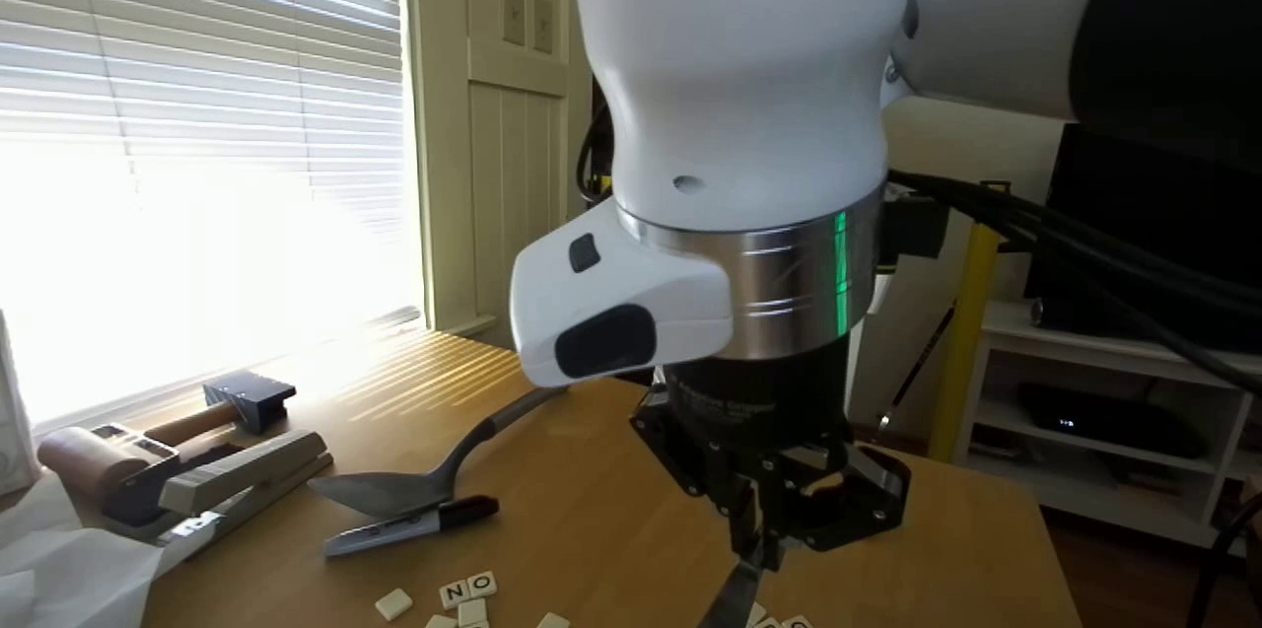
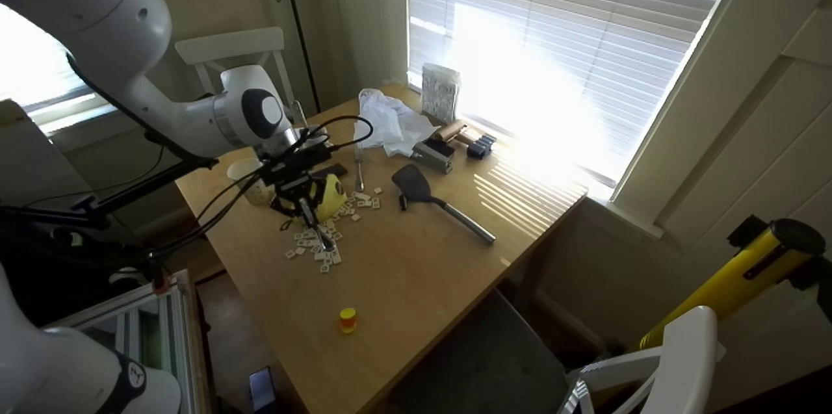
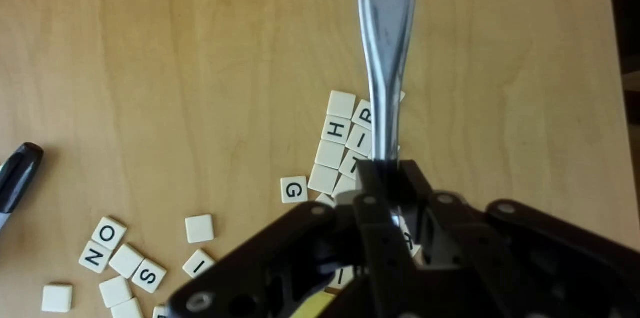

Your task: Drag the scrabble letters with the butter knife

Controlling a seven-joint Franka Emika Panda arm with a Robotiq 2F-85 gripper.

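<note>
The butter knife [image 3: 387,33] is a slim silver metal piece. My gripper [image 3: 387,175] is shut on it. In the wrist view its rounded end points up and away over the tiles; its other end is hidden by the fingers. The knife also slants down from the gripper in both exterior views [image 1: 732,598] [image 2: 326,242]. The scrabble letters [image 3: 330,153] are a packed group of cream tiles under and left of the knife, with more tiles [image 3: 125,263] at lower left. In an exterior view the tile cluster [image 2: 328,258] lies around the knife. I cannot tell whether knife and tiles touch.
A dark spatula [image 2: 411,181] and a marker [image 1: 414,524] lie beside the tiles. A yellow object [image 2: 333,198] sits close behind the gripper. A fork [image 2: 359,170], cup [image 2: 250,180], stapler [image 1: 246,480] and white bag [image 2: 390,121] are farther back. A yellow-orange cylinder [image 2: 348,320] stands at the front.
</note>
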